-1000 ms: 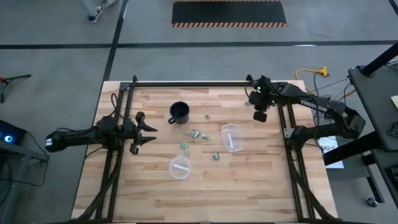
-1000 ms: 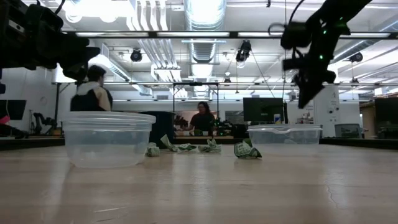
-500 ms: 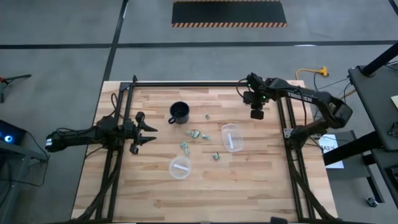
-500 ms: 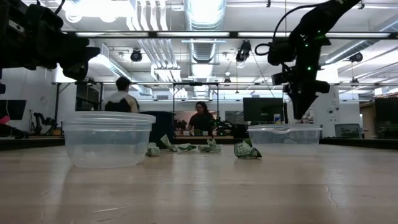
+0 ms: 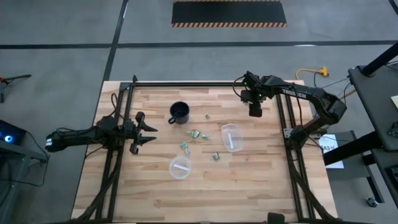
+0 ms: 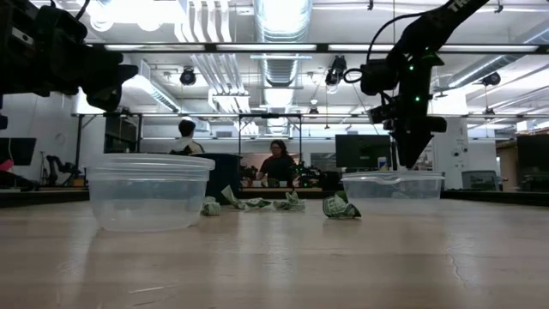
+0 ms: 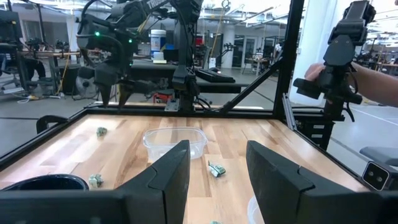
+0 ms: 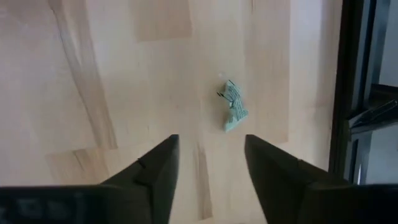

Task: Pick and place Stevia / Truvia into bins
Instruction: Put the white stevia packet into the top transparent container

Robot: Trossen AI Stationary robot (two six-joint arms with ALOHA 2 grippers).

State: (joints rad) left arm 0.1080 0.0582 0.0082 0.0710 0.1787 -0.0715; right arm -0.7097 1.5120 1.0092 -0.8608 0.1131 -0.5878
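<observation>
Wooden table (image 5: 261,186), right gripper (image 5: 254,112) open above sachet (image 8: 233,107), left gripper (image 5: 148,133) open, empty.

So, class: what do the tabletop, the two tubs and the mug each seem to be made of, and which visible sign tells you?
Tabletop: apparently wood, pale butcher-block strips with visible grain, matte.
Round tub and oblong tub: probably clear plastic; the boards show through the walls.
Mug: black and opaque, perhaps glazed ceramic or enamel; the look leaves it open.
</observation>
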